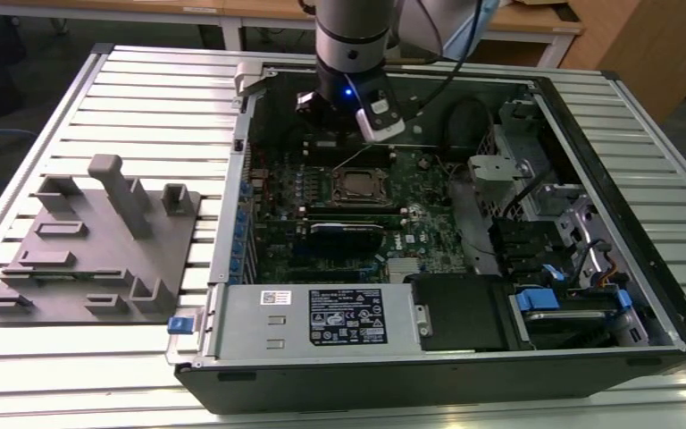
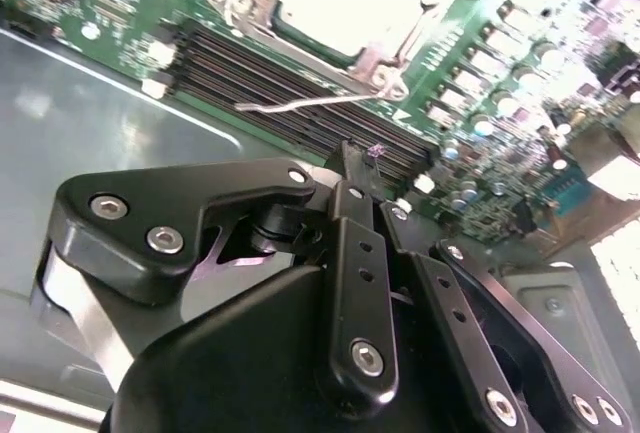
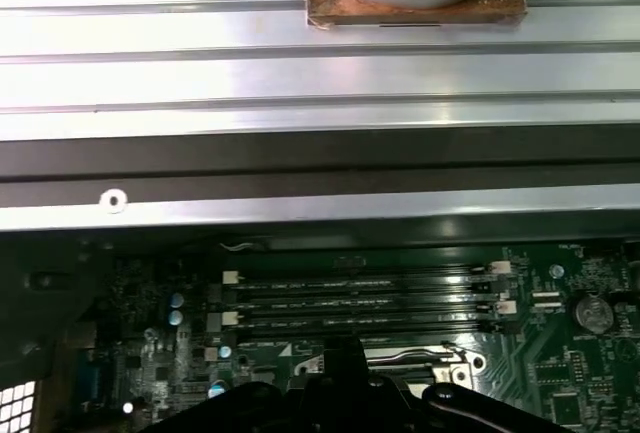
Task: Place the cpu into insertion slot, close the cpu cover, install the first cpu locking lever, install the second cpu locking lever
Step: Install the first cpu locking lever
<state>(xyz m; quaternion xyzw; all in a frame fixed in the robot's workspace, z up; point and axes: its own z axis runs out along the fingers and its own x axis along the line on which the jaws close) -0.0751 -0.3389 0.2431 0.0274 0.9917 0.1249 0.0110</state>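
On a slatted metal table (image 1: 140, 98) an open computer case (image 1: 439, 380) is laid flat. On the exterior view's left, beside the case, a grey moulded fixture (image 1: 93, 259) with upright posts is set on the slats. Inside the case a green motherboard (image 1: 432, 210) is mounted. 4 long black memory slots (image 3: 350, 298) are lined up on it, with a coin battery (image 3: 592, 311) near them. A silver power supply (image 1: 260, 331) is fitted along one wall — a small blue clip (image 1: 179, 324) just beside it.
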